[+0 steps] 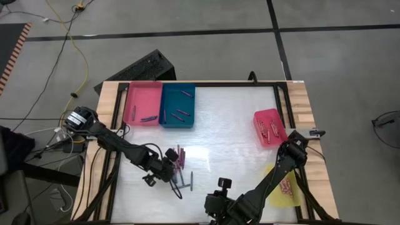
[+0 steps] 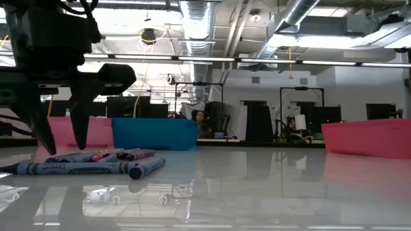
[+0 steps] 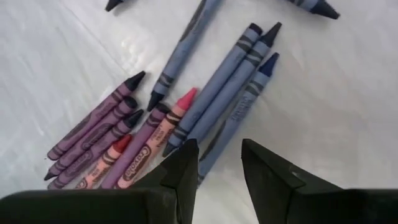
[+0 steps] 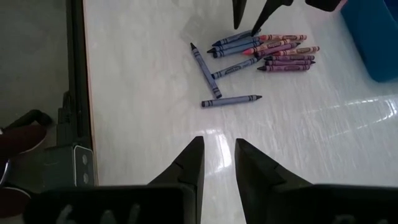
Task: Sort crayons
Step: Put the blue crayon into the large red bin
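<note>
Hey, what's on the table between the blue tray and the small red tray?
Nothing: the high view shows bare white tabletop between the blue tray and the red tray.

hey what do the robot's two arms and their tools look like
Both arms are dark, nearly black, jointed, with black cables running along them. The left arm has a round silver-and-black base joint. The left tool and the right tool each end in two matte black, wedge-shaped fingers tapering to points.

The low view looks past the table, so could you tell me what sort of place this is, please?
Probably a robotics lab or workshop: exposed ceiling ducts, monitor-laden workstations where a person sits, and cables trailing over the concrete floor beside the table.
</note>
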{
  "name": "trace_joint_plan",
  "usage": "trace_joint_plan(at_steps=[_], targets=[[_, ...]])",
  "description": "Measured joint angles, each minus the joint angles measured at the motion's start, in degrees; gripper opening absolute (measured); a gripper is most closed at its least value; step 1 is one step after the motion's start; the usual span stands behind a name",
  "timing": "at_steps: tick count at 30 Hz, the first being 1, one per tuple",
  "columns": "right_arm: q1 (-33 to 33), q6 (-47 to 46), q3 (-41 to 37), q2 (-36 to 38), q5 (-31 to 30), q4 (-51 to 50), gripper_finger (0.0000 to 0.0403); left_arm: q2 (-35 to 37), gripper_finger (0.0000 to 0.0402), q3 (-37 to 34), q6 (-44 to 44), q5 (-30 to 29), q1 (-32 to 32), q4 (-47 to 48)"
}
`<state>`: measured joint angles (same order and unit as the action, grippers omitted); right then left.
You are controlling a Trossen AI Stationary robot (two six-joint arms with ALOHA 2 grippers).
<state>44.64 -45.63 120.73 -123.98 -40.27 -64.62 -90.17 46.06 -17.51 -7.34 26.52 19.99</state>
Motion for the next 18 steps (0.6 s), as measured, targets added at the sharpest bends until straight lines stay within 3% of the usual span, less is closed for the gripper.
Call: trace_joint_plan(at_steps=[18], targets=[[0.70,-0.48,0.00,0.00,0.00,0.46,0.0086,-3.13,0.0110,0.22,1.42,2.44,-0.87,2.10]])
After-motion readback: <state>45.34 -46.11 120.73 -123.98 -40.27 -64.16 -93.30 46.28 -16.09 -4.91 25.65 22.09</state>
